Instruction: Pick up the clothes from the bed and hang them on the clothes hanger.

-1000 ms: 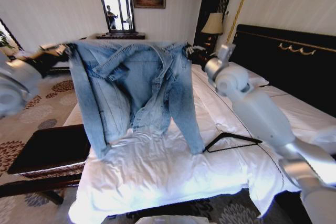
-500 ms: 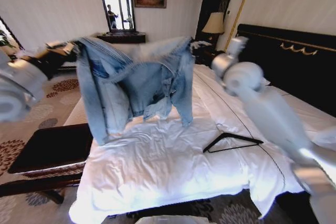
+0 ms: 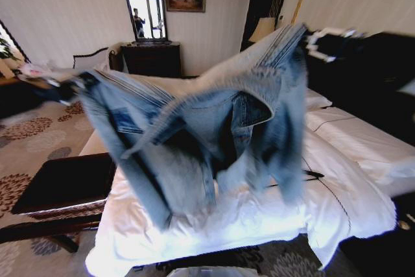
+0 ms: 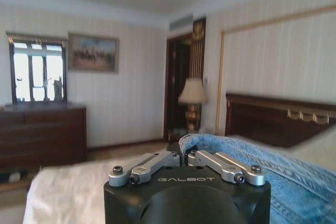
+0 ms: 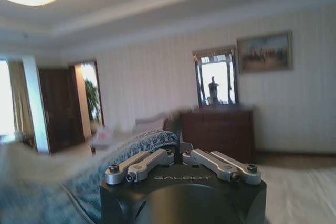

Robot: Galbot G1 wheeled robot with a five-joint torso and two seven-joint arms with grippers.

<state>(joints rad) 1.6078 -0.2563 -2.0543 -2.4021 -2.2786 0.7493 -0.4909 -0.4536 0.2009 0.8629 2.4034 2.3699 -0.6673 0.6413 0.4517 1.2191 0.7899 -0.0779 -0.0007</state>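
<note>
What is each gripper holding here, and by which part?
Both hold the light-blue denim jacket above the white bed: left gripper and right gripper each shut on its top edge, at opposite ends.

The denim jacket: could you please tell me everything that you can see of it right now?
The light-blue washed denim jacket hangs spread in the air above the wide white-sheeted bed, its collar, a chest pocket and its front showing, its sleeves dangling. It is tilted, with the robot's right side higher. The left gripper is shut on one top edge and the right gripper on the other. Its lower hem looks close to the sheet; contact cannot be told.
</note>
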